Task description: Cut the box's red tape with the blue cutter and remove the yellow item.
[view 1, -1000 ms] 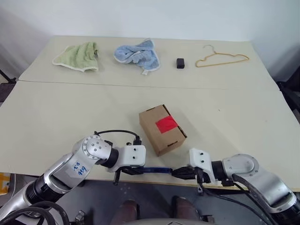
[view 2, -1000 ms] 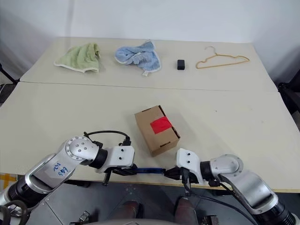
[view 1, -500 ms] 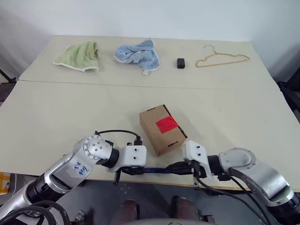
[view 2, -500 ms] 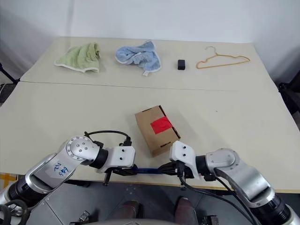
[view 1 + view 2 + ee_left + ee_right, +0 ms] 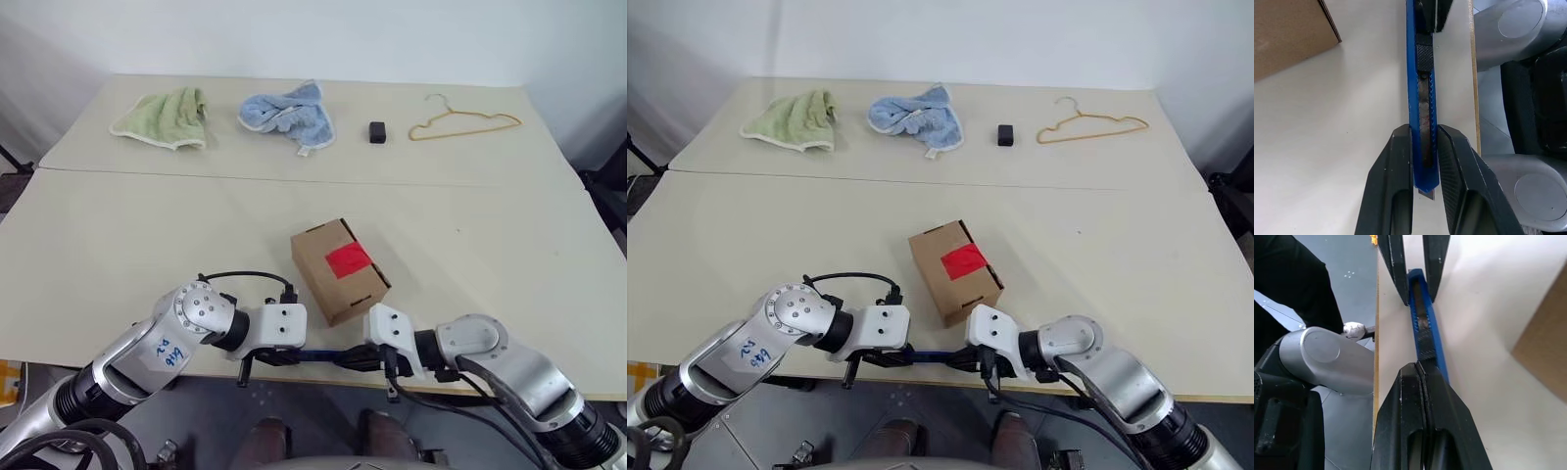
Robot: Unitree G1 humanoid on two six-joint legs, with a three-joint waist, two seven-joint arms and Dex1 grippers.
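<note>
The brown box (image 5: 338,269) stands mid-table, closed, with the red tape (image 5: 347,260) across its top seam. The blue cutter (image 5: 321,356) lies level along the table's near edge, in front of the box. My left gripper (image 5: 1423,134) is shut on one end of it, a short blade tip showing between the fingers. My right gripper (image 5: 1421,369) is shut, and its joined fingertips touch the cutter (image 5: 1422,323) by the black slider (image 5: 1424,58). The yellow item is hidden.
Along the far table lie a green towel (image 5: 165,116), a blue towel (image 5: 286,114), a small black block (image 5: 377,132) and a tan wire hanger (image 5: 460,121). A seam (image 5: 147,174) joins the two tabletops. Both hands work right at the near edge.
My right gripper has slid left along the near edge with its shut tips moving along the cutter towards the left gripper. The left gripper and the cutter have stayed put.
</note>
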